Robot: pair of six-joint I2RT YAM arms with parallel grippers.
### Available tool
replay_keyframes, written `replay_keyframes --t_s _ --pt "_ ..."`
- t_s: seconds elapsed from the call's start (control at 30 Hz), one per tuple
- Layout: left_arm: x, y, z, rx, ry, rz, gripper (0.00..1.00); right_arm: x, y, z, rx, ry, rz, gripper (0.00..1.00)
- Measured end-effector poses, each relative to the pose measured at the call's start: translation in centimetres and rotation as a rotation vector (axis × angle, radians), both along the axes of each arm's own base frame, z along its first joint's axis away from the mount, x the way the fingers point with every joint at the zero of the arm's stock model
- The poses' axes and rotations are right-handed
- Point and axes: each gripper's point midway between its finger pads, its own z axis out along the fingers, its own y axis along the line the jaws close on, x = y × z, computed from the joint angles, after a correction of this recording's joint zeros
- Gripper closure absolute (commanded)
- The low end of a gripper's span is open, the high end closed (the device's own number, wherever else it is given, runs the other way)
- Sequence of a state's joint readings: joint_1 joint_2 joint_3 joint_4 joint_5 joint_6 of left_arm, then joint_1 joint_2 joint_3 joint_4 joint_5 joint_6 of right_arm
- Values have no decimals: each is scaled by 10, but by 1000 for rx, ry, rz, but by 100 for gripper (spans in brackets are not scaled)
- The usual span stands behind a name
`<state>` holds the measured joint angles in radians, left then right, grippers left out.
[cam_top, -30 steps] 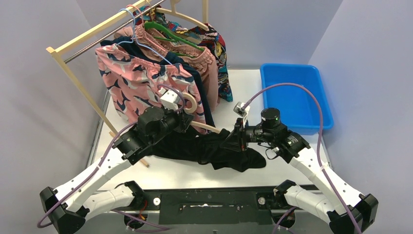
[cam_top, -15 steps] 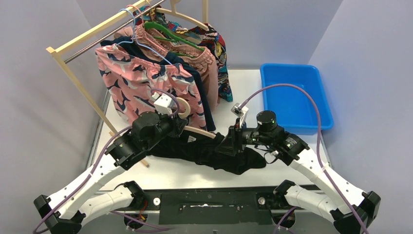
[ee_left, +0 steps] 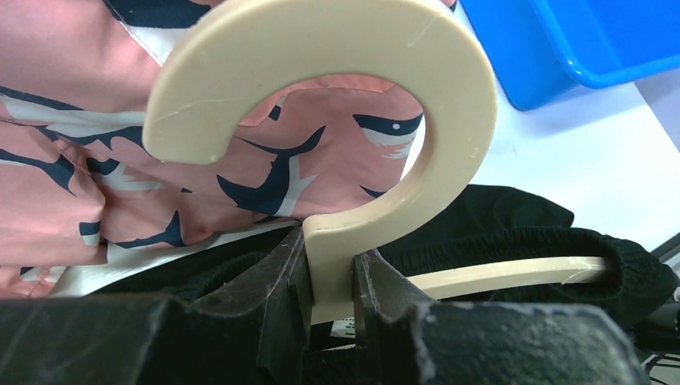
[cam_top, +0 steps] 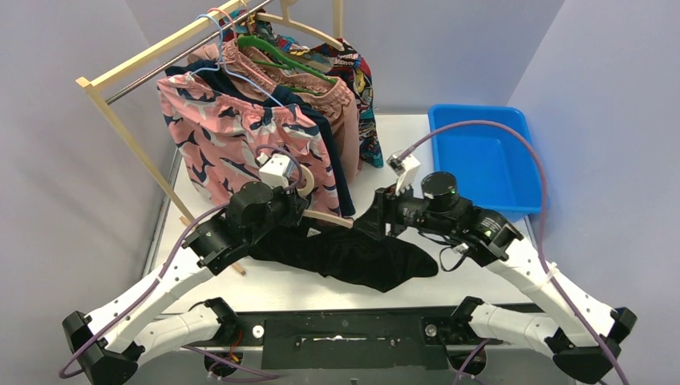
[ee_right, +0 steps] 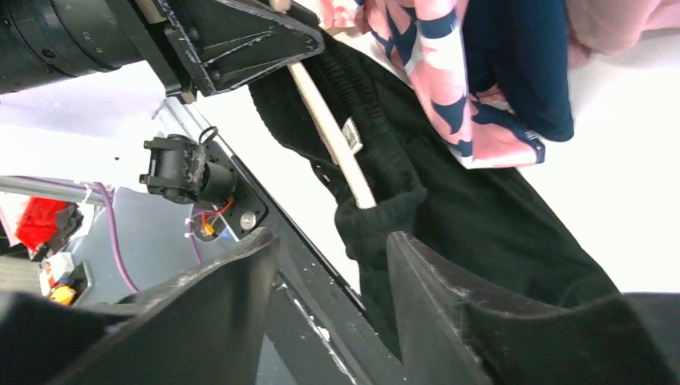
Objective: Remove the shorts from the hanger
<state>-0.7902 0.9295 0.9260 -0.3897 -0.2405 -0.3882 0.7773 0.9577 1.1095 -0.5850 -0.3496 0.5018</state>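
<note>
One pair, the black shorts (cam_top: 353, 257), hung between my arms, waistband still hooked over the cream hanger (ee_left: 449, 120). My right gripper (ee_right: 333, 265) had just spread apart, holding nothing. My left gripper (ee_left: 330, 281) stayed clamped on the hanger's neck. I judged the shorts not yet free.

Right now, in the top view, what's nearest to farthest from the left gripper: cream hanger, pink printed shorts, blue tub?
1. cream hanger, clamped in the left gripper.
2. pink printed shorts, just behind it.
3. blue tub, far right.
</note>
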Motion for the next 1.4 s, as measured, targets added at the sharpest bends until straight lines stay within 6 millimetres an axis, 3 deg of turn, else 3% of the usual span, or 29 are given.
replay_keyframes --t_s 0.1,0.2,0.23,0.3,0.37,0.6,0.83,0.93,1.1,1.23,1.4 --pt "1 1 -5 18 13 8 100 -5 19 -6 -52 6 32 59" --pt "0 3 -9 31 23 13 100 -9 38 -34 -158 33 44 69" --pt "0 4 -9 34 26 13 100 -10 39 -43 -190 43 44 68" --pt "-3 6 -10 37 31 13 100 -12 39 -57 -242 59 27 52" --pt "-5 8 -5 23 25 16 100 -13 35 -62 -252 62 3 49" --pt "-9 15 9 -17 -8 32 100 -10 22 -44 -211 24 -74 47" --pt "-12 22 -2 29 23 46 100 3 17 -15 -180 -28 -150 44" --pt "-13 23 -3 31 27 47 100 8 17 -18 -202 -42 -164 52" --pt "-12 24 -3 34 26 51 100 14 30 -51 -309 -20 -117 84" --pt "-13 33 -12 93 36 68 100 16 39 -66 -353 -16 -75 99" --pt "-8 37 -5 73 15 114 100 29 27 -47 -294 -58 -111 100"
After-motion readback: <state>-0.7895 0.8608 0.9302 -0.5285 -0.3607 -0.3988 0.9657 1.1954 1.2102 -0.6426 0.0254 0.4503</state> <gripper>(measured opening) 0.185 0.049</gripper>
